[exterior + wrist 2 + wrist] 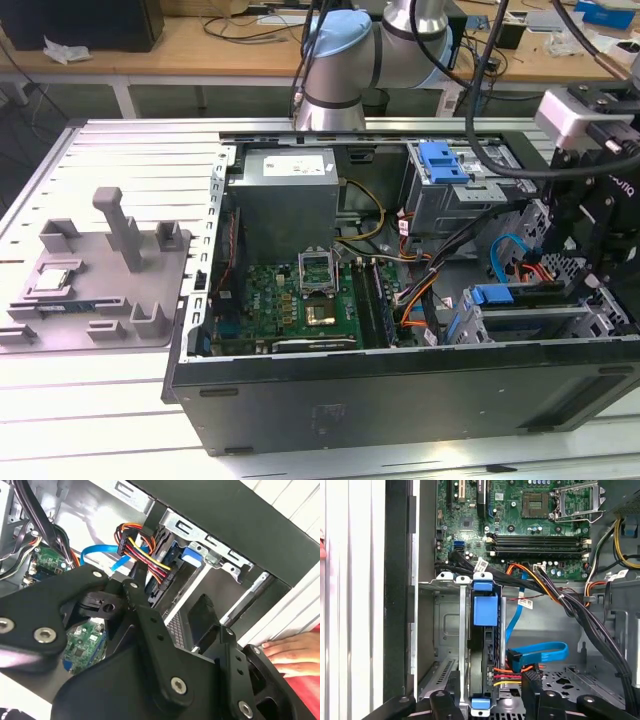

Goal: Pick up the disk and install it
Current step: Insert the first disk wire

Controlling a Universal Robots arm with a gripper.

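Workshop setting, slatted metal counter with wooden bench behind

Counter: pale grey aluminium slats, running across the near and middle ground, evenly lit. Far side: wooden bench on white legs, strewn with cables and crumpled white paper; a black box at its far left in the exterior view; dark floor beneath.

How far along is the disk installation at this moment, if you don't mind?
Done: the disk already stands edge-on in the drive cage of the open case. In hand: the gripper hovers over it, jaws apart on either side, not clamped. Left: I cannot tell whether the disk is fully seated.
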